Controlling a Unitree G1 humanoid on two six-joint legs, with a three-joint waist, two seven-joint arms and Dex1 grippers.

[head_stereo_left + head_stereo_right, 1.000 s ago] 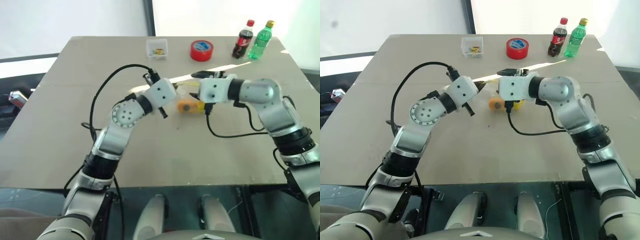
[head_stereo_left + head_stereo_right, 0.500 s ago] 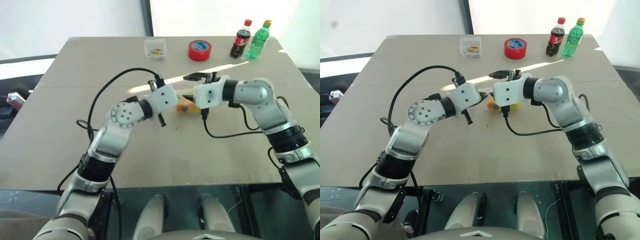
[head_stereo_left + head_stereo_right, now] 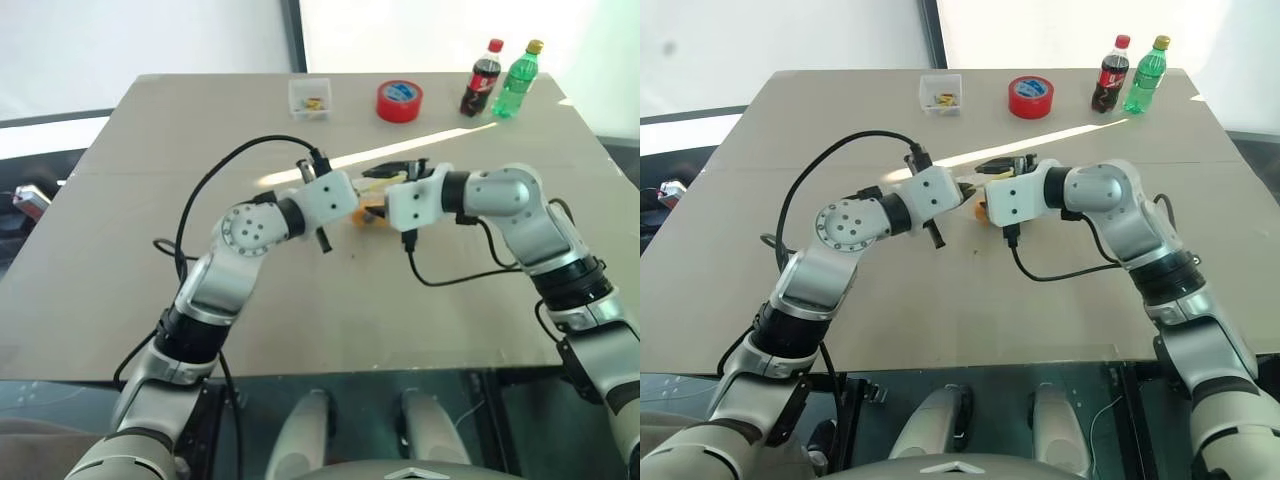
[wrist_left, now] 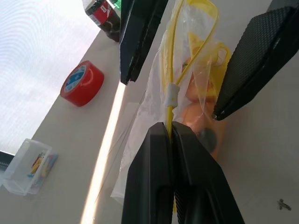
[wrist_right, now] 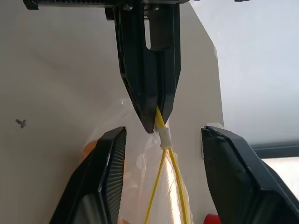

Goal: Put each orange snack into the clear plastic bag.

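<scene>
The clear plastic bag (image 4: pixel 152 100) hangs at the table's middle, between my two grippers. My left gripper (image 4: pixel 169 129) is shut on its yellow seal strip (image 5: pixel 161 122), just below the white slider (image 4: pixel 172 92). My right gripper (image 5: pixel 162 133) is open, one finger (image 5: pixel 105 177) on each side of the strip and slider, with a gap to both. One orange snack (image 4: pixel 195 122) shows through the plastic low in the bag, under a yellow item (image 4: pixel 205 65). From the head, the bag (image 3: pixel 372 205) sits between the two wrists, partly hidden by them.
A red tape roll (image 3: pixel 400 100), a cola bottle (image 3: pixel 478 78) and a green bottle (image 3: pixel 518 76) stand along the table's far edge. A small clear box (image 3: pixel 311 98) stands to their left. Black cables loop off both wrists over the table.
My right gripper has come a little closer to the left one and its fingers are still open around the bag's top. My left gripper keeps its hold on the strip.
</scene>
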